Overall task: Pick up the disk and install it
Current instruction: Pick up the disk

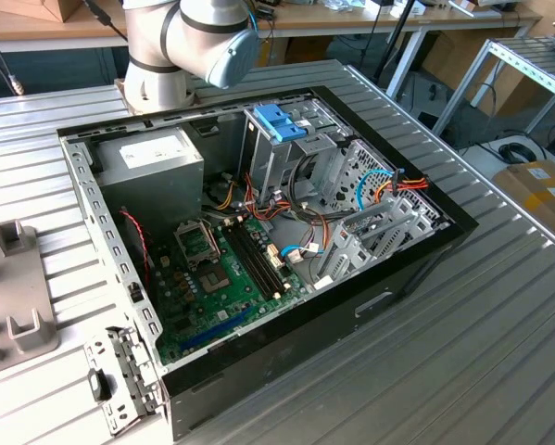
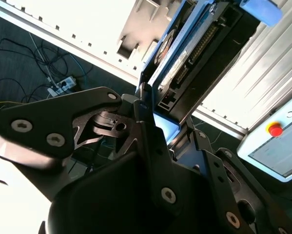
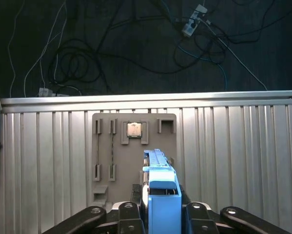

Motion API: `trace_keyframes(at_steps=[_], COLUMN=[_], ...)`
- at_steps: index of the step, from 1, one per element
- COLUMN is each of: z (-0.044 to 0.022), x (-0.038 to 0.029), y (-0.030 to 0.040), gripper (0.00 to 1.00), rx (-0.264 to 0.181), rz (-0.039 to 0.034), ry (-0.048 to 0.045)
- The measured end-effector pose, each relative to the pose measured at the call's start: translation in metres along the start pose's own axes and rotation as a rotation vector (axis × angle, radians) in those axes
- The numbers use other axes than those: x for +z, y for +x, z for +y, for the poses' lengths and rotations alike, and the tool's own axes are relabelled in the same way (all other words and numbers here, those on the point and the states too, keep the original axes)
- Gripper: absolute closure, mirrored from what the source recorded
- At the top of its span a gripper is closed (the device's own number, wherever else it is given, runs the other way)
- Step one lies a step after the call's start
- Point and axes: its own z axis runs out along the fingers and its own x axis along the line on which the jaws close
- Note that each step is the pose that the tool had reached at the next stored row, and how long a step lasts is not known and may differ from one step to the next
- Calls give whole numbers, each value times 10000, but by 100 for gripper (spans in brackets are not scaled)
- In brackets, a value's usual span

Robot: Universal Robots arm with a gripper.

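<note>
on the exterior view's left a grey tray is seen lying on the ribbed table, near the open computer case. in the first wrist view the disk is seen edge-on, its blue frame toward the camera, held in the air above that tray and apart from it. a small chip is seated in one of the tray's slots. the gripper is clamped on the disk, with a finger against each flat side. the pick-up is judged done and the carry to the case is judged to be the step in hand; nothing of the install is done yet.

further toward the exterior view's right, the drive cage with its blue handle stands inside the case. it is judged that the disk must be lined up square with a bay there; which bay is free cannot be told. room is tight: loose cables are draped beside the cage, and the case is ringed by sheet-metal edges. past the case, bare table is left open.
</note>
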Motion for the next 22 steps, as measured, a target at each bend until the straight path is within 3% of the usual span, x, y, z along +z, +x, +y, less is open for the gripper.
trace_keyframes(at_steps=[22], z=[-110], x=[-7], y=[41], gripper=[63], rx=[0], rz=[-1], ry=[-8])
